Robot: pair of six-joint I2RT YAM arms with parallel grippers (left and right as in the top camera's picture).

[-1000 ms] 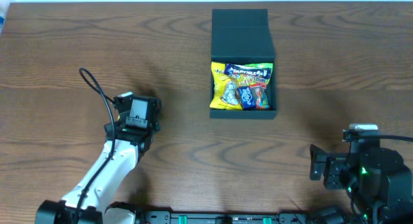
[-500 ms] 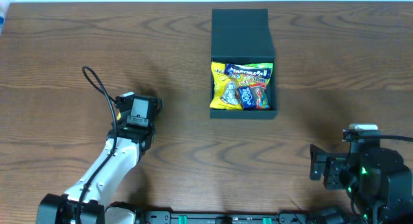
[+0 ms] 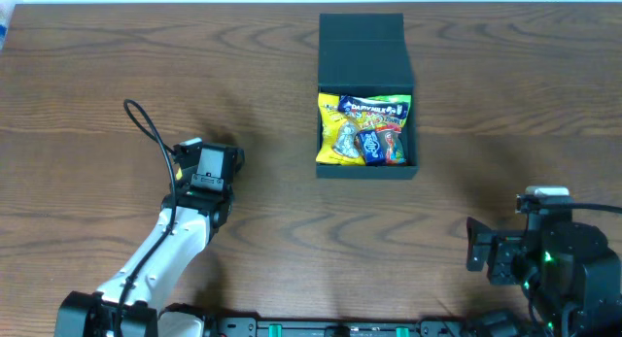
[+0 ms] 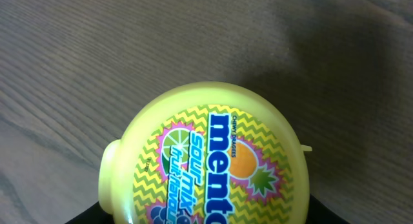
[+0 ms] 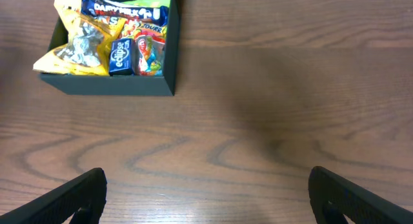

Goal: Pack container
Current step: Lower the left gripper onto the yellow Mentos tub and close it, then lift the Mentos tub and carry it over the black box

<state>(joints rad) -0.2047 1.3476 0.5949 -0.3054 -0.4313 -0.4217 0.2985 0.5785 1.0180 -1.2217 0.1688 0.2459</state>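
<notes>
Left of centre on the table, about midway between the near and far edges, my left gripper (image 3: pixel 208 162) stands over a yellow tub (image 4: pixel 206 159).

1. Change. Over the last second my left forearm and its cable (image 3: pixel 146 133) have shifted slightly, while the gripper head has stayed almost in place. The overhead view shows no difference across the final half second.
2. Left gripper state. In the left wrist view the tub fills the space between my fingers, whose dark edges meet its sides at both lower corners. I read this as clenched on the tub. Whether the tub has left the table I cannot tell.
3. Right gripper (image 5: pixel 206 198) state. It is released and empty, with its fingers spread wide, near the near right corner. It has not moved.
4. Task thing. The container (image 3: pixel 365 172) sits by the middle of the far edge, slightly right of centre. Its lid (image 3: pixel 362 46) is folded back toward that edge. It has not moved.
5. Meaning. The pick appears made and the carry to the container remains. The box already looks well filled, so I judge the tub must seat on top of the packets.

Legible writing:
- Tub: "mento", cut off by the frame edge, and "sour mix". The smaller print is unreadable.
- Blue packet (image 5: pixel 126 10): "DAIRY MILK".
- Small blue pack (image 5: pixel 120 56): "eclipse".
</notes>
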